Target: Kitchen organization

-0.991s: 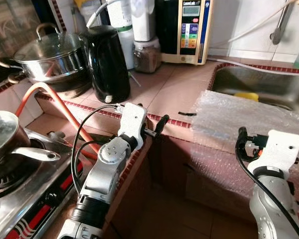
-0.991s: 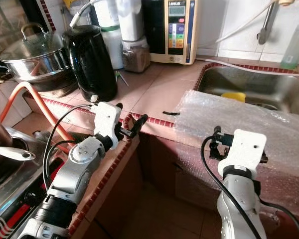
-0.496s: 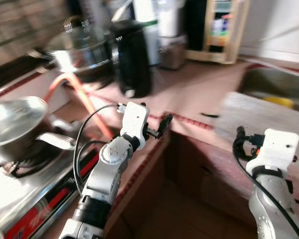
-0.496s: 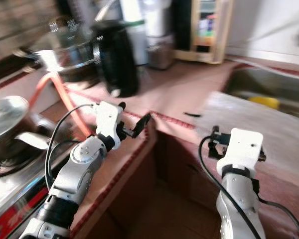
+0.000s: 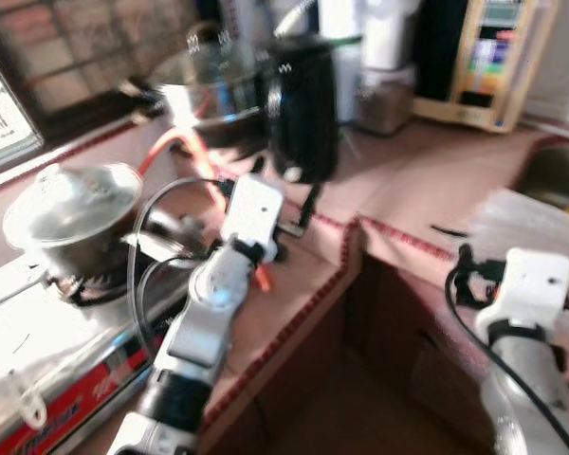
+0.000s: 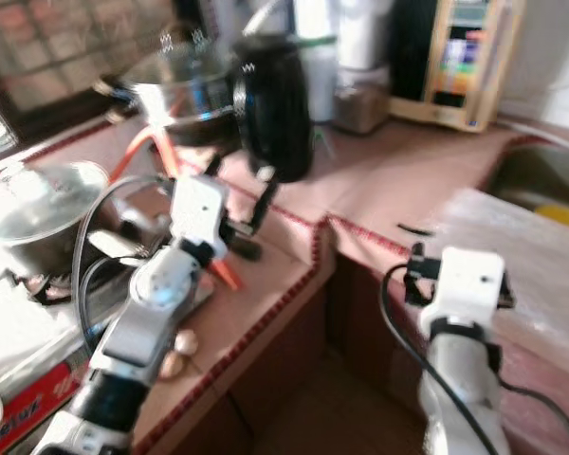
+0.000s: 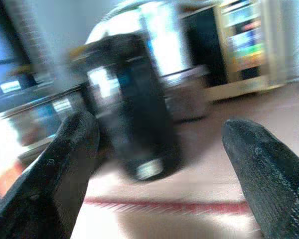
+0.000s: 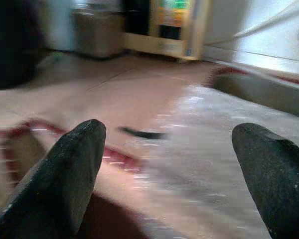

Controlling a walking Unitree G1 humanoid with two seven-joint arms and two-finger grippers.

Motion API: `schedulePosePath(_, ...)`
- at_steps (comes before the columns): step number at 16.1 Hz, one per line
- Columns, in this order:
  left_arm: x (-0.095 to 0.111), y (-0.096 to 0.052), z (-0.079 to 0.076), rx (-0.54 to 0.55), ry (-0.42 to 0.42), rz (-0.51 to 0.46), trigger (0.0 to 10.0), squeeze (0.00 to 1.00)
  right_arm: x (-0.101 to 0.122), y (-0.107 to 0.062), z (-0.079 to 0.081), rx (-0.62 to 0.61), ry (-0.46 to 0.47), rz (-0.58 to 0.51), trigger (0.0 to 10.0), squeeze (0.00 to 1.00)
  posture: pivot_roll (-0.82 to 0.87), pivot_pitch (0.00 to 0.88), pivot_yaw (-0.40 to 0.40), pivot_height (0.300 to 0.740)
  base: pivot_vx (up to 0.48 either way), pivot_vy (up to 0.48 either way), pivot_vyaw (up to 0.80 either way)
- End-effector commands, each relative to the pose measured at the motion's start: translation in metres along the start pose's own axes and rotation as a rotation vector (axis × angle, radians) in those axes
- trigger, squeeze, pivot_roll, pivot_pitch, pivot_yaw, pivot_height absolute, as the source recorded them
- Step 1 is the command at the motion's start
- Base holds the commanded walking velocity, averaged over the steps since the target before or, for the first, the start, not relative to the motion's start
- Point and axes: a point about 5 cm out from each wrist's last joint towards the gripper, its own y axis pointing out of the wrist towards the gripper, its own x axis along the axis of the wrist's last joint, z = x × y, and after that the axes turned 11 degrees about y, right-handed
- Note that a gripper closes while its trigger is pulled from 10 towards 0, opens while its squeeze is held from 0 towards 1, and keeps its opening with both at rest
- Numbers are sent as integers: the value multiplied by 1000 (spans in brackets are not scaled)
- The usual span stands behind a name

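Spread right claw [image 8: 172, 164] over blurred countertop [image 8: 139, 94].

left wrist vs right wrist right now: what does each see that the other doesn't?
Left wrist: the black kettle straight ahead, framed between the open left tool fingers, with a steel pot blurred behind it.
Right wrist: the bubble wrap sheet on the counter edge, a small dark item beside it, the sink rim behind, seen past the open right tool.
Both: the reddish tiled counter and the cream wall-side appliance. Both blurred.

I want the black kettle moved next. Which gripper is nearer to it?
Left. The left gripper is raised just in front of the black kettle, fingers open. The right gripper is farther off, over the counter edge near the sink.
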Motion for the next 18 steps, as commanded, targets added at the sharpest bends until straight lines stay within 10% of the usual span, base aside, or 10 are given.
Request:
schedulePosePath(1, -1, -3, 14, 88, 37, 0, 10000, 0, 4, 0, 3, 17, 1, -21, 10000, 0, -64, 0, 91, 740, 0, 0, 800)
schedulePosePath(7, -11, -16, 21, 125, 84, 37, 10000, 0, 3, -2, 8, 65, -7, -25, 10000, 0, -51, 0, 83, 740, 0, 0, 753)
schedulePosePath(18, -16, -26, 31, 181, 125, 71, 10000, 0, 6, -14, 28, 308, -42, -73, 10000, 0, -39, 0, 72, 740, 0, 0, 0)
